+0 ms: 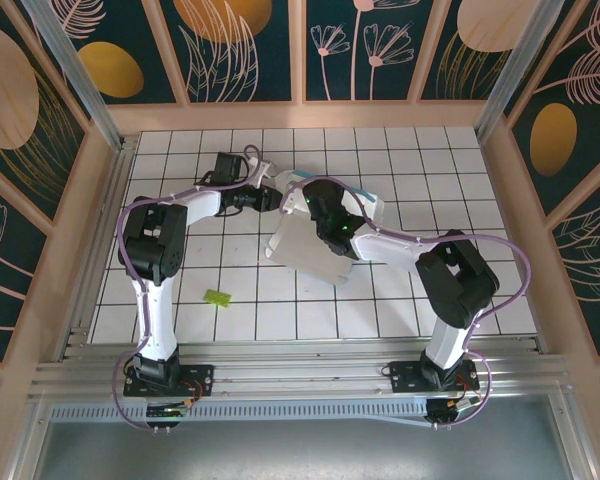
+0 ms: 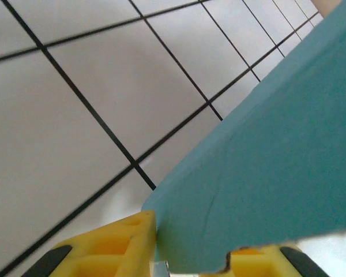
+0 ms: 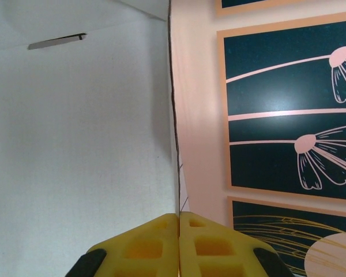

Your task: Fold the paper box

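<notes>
The thin cardboard paper box (image 1: pixel 305 248), white on one face and turquoise on the other, stands tilted off the middle of the white tiled table (image 1: pixel 230 290) between my two arms. My right gripper (image 3: pixel 179 216) is closed on its edge, the white face (image 3: pixel 81 144) beside my fingers. My left gripper (image 2: pixel 190 242) has the turquoise face (image 2: pixel 265 173) in its gap, the yellow fingers apart. I cannot tell whether they press it. A small lime-green scrap (image 1: pixel 217 297) lies well apart, near my left arm.

From above, the right arm (image 1: pixel 335 225) hides the middle of the paper box (image 1: pixel 302 252).
</notes>
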Motion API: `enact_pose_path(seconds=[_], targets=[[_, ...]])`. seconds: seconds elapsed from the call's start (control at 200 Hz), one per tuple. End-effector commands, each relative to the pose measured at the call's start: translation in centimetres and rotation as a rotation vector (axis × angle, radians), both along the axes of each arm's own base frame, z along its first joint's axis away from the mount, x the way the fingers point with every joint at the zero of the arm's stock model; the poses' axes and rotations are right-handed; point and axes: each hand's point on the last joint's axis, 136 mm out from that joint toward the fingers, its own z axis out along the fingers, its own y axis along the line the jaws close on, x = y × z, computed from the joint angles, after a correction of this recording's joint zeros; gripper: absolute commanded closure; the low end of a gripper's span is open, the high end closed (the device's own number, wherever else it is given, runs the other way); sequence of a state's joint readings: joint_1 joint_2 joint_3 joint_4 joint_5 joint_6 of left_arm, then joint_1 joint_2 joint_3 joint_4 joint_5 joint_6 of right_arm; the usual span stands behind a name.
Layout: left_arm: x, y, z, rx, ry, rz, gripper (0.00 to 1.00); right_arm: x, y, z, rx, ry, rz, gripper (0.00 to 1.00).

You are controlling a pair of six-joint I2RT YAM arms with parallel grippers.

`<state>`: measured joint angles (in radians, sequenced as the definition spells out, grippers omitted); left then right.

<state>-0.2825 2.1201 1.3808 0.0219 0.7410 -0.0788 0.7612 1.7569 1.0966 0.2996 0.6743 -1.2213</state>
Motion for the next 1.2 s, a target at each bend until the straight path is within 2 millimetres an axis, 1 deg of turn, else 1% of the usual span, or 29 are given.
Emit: enact_pose_path(seconds=[0.0, 0.09, 0.12, 0.17, 0.25, 0.345, 0.445, 0.561, 0.741, 0.901, 0.971, 1.121, 1.136, 1.191], targets=[[0.0, -0.8, 4.3, -0.101, -0.054, 0.013, 0.79, -0.2, 0.3, 0.4, 0.042, -0.05, -0.029, 0.92], [-0.3, -1.1, 4.5, -0.125, -0.042, 0.026, 0.84, -0.3, 0.5, 0.0, 0.042, -0.05, -0.027, 0.92], [-0.5, -1.3, 4.5, -0.128, -0.036, 0.028, 0.84, -0.3, 0.5, -0.3, 0.041, -0.046, -0.027, 0.92], [-0.6, -1.5, 4.3, -0.124, -0.03, 0.032, 0.85, -0.4, 0.6, -0.5, 0.042, -0.042, -0.026, 0.92], [-0.6, -1.6, 3.8, -0.097, -0.022, 0.062, 0.91, -0.5, 0.6, -0.8, 0.046, -0.04, -0.026, 0.92], [-0.9, -2.0, 3.4, -0.09, -0.009, 0.084, 0.95, -0.7, 0.5, -1.0, 0.049, -0.042, -0.031, 0.92], [-1.8, -2.9, 3.4, -0.098, -0.013, 0.089, 0.95, -1.0, 0.5, -1.2, 0.056, -0.043, -0.032, 0.92], [-3.0, -3.5, 2.7, -0.084, -0.014, 0.106, 0.94, -1.5, 0.5, -1.7, 0.068, -0.039, -0.034, 0.92], [-4.6, -3.5, 1.4, -0.072, 0.006, 0.139, 0.94, -2.8, 0.2, -2.8, 0.078, -0.031, -0.041, 0.92], [-5.9, -2.8, -0.2, -0.047, 0.036, 0.159, 0.94, -4.4, 0.0, -3.6, 0.106, -0.023, -0.051, 0.9], [-6.5, -2.8, -0.8, -0.04, 0.043, 0.161, 0.94, -5.0, -0.3, -4.0, 0.119, -0.014, -0.057, 0.86], [-7.0, -3.3, -1.8, 0.018, 0.001, 0.151, 0.94, -6.2, -0.2, -3.7, 0.173, 0.011, -0.061, 0.74], [-7.7, -3.1, -2.7, 0.038, 0.012, 0.15, 0.94, -6.3, -0.1, -3.5, 0.183, 0.014, -0.06, 0.72], [-7.9, -2.9, -3.1, 0.073, -0.014, 0.152, 0.94, -6.7, 0.0, -3.1, 0.23, 0.038, -0.062, 0.64]])
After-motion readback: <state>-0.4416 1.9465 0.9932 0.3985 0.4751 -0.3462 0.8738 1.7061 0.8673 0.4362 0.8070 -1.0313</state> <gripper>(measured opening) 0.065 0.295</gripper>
